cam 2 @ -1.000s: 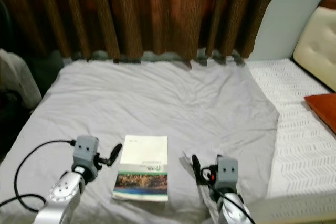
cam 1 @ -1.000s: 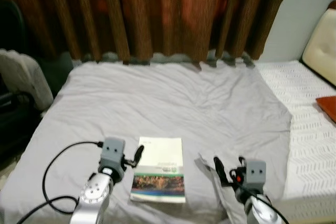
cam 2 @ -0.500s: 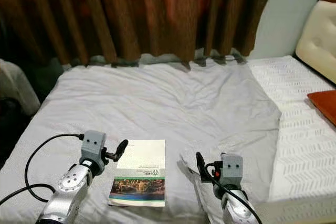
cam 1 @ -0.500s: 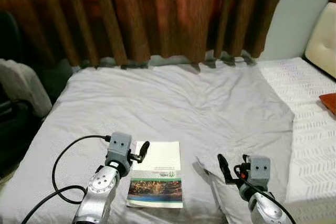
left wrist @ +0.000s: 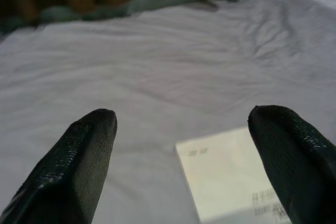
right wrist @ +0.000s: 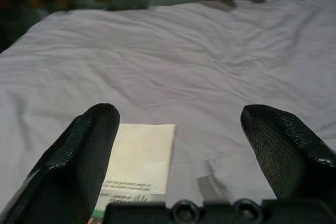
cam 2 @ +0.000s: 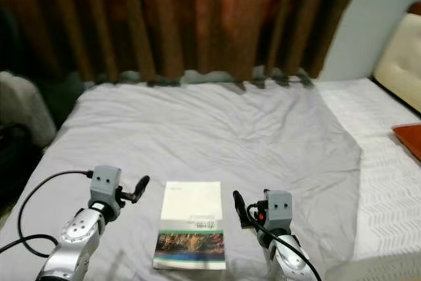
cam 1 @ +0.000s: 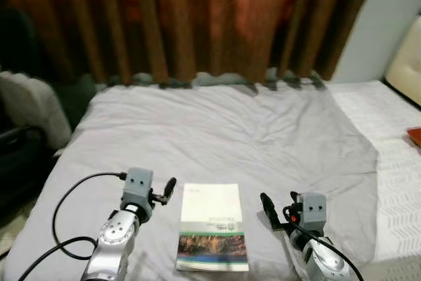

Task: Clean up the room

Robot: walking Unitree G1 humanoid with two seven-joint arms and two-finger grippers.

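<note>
A white book [cam 1: 212, 236] with a dark picture band across its near end lies flat on the grey bedspread [cam 1: 223, 136], close to the bed's near edge and squarely between the robot's two raised arms. The left gripper [left wrist: 184, 171] hovers just beside the book's left side, its two black fingers [left wrist: 79, 166] spread wide with nothing between them; the far corner of the book sits in the gap ahead of them. The right gripper [right wrist: 178, 156] hangs just off the book's right side, likewise spread and empty, with the book lying ahead and to one side of its fingers. Neither gripper touches the cover. The step in hand appears to be the approach to the book, a loose item on the bed. The next move probably calls for one gripper to drop to the cover's edge and get a finger under it, since a flat book on soft cloth offers little to pinch. Beyond, the rumpled spread runs back to brown curtains [cam 1: 197, 18]; a white patterned cover [cam 1: 395, 156] and a cream headboard [cam 2: 402, 57] lie far right.
</note>
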